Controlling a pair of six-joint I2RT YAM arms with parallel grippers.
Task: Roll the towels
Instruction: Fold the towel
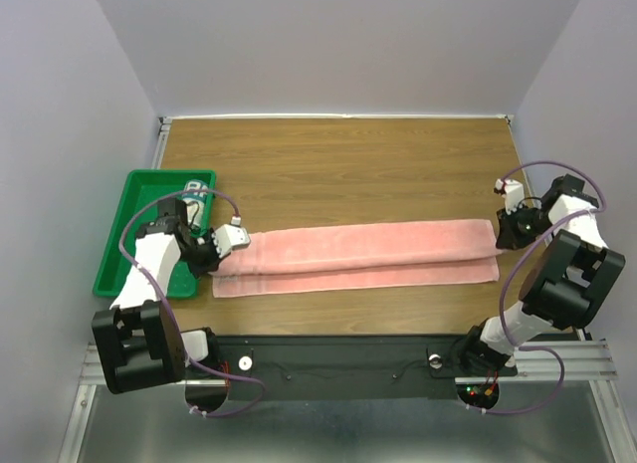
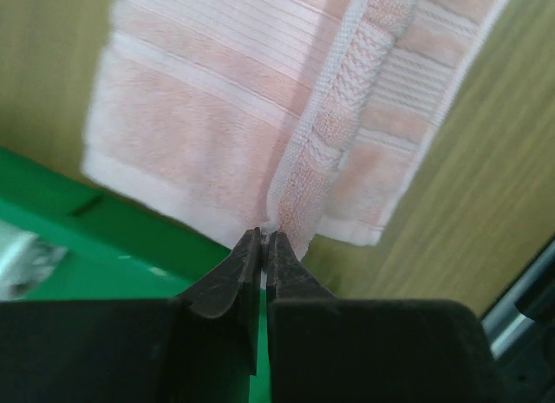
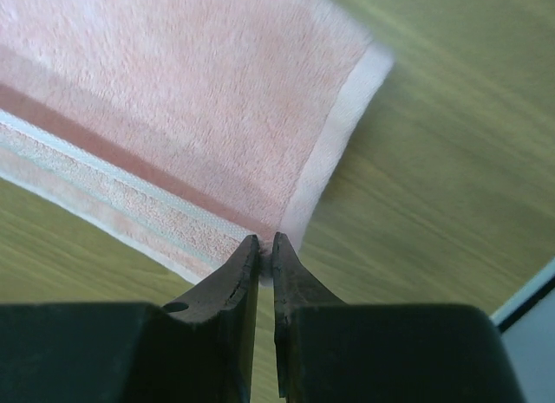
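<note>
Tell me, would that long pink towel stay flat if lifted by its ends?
Probably not: the pink towel is soft terry folded into a long strip, so its middle would likely sag. The left gripper and right gripper pinch only its end edges, so the folded layers might fall open.

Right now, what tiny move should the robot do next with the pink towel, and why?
Probably lay the held edge down towards the front, then open both end effectors. The salmon-pink towel lies folded in a long flat strip, each end pinched by an end effector, so the two could lay the fold down evenly.

Green tray point(image 1: 124, 209) on wooden table point(image 1: 338, 164)
</note>
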